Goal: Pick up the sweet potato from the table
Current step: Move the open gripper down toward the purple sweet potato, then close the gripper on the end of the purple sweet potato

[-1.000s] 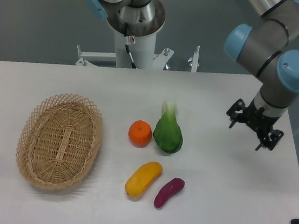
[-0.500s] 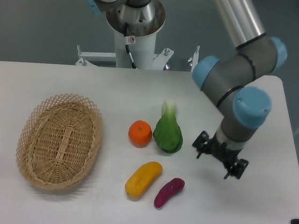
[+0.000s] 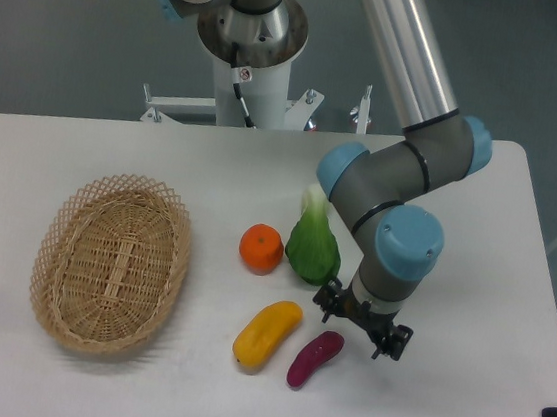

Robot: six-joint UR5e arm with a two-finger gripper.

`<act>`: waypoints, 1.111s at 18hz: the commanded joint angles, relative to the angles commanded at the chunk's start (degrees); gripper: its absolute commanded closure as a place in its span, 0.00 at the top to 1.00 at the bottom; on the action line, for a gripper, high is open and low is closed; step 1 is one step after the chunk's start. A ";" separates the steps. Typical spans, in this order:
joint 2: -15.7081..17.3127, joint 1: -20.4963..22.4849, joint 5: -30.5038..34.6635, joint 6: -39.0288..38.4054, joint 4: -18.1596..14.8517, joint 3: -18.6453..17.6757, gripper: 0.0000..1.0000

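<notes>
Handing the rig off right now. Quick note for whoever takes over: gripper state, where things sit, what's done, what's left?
Gripper: open, empty, just above the upper right end of the sweet potato, not closed on it.
Sweet potato: lying on the table, near the front edge, just right of the yellow fruit.
Other items: orange and green vegetable behind them, wicker basket at the left.
Done: arm brought over to the sweet potato.
Left: line the fingers up around it, lower, close, lift. Watch the yellow fruit close beside it.
</notes>
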 joint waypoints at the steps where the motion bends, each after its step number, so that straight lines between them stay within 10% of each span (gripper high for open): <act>1: -0.35 -0.44 0.09 -0.09 0.00 0.09 1.00; 6: -1.67 -1.67 0.09 -0.79 0.00 0.00 1.00; 12: -0.71 -1.76 0.52 -0.88 0.00 -0.09 0.05; 20: 3.15 -1.23 0.88 -0.79 -0.26 -0.53 0.00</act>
